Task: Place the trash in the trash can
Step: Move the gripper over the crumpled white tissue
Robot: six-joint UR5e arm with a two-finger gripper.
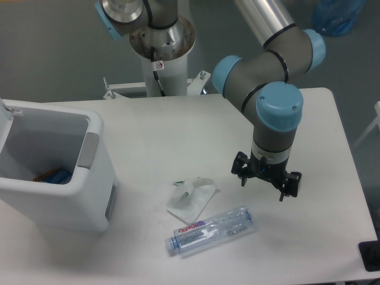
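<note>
The UR5e arm (261, 65) enters from the 12 o'clock edge of the view and bends down over the white table (178, 136). Its wrist ends in a grey joint with a light-blue cap (279, 105). Below the wrist, the two-finger gripper (265, 185) hangs above the table surface at roughly 4 o'clock from the table centre. The two black fingers (240, 171) are spread wide apart, and nothing lies between them. The gripper holds no object.

The crumpled wrapper (191, 199) lies on the table at 9 o'clock from the gripper, near it but apart from it. The wrapper is translucent white with a small green mark near its middle.

The clear plastic bottle (211, 230) lies on its side at 7 o'clock from the gripper. Its blue-ringed neck points toward 8 o'clock, and its white label carries red lettering. The bottle lies just beside the wrapper, at the wrapper's 5 o'clock; whether the two touch cannot be determined.

The trash can (56, 172) stands upright at the 9 o'clock side of the table, well apart from both trash pieces. It is a boxy white bin with rounded corners, a grey side panel, and an open top. Small blue and orange items (52, 176) are visible at its bottom.

The arm's base column (159, 65) stands at the table's 12 o'clock edge.
</note>
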